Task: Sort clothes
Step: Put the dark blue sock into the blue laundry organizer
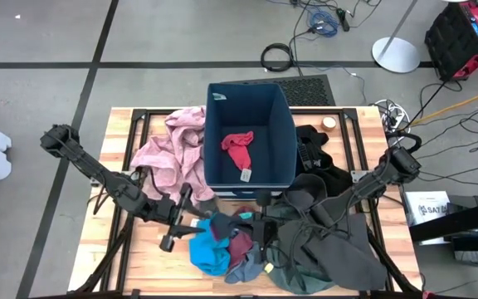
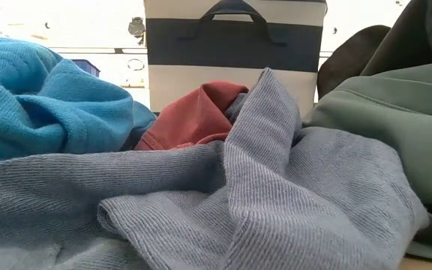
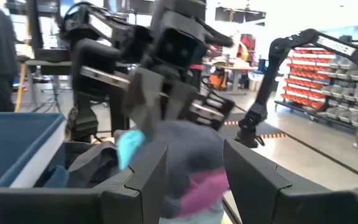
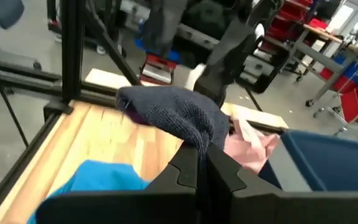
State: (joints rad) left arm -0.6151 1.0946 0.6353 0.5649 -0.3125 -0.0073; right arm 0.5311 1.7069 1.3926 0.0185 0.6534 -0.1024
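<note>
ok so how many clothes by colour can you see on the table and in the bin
pink garment: 1
red piece, in the navy bin: 1
bright-blue piece: 1
maroon piece: 1
blue-grey knit: 1
grey-green garment: 1
black garments: at least 2
total: at least 8

One navy bin point(image 1: 285, 124) stands on the one wooden table point(image 1: 123, 241), and it holds one red piece point(image 1: 239, 145). Outside it the clothes count as follows: one dusty-pink garment point(image 1: 173, 154), one bright-blue piece point(image 1: 206, 253), one maroon piece point(image 1: 241, 247), one blue-grey knit point(image 2: 261, 195), one large grey-green garment point(image 1: 330, 257) and black ones point(image 1: 318, 158), whose number cannot be told. Two arms reach over the table.
</note>
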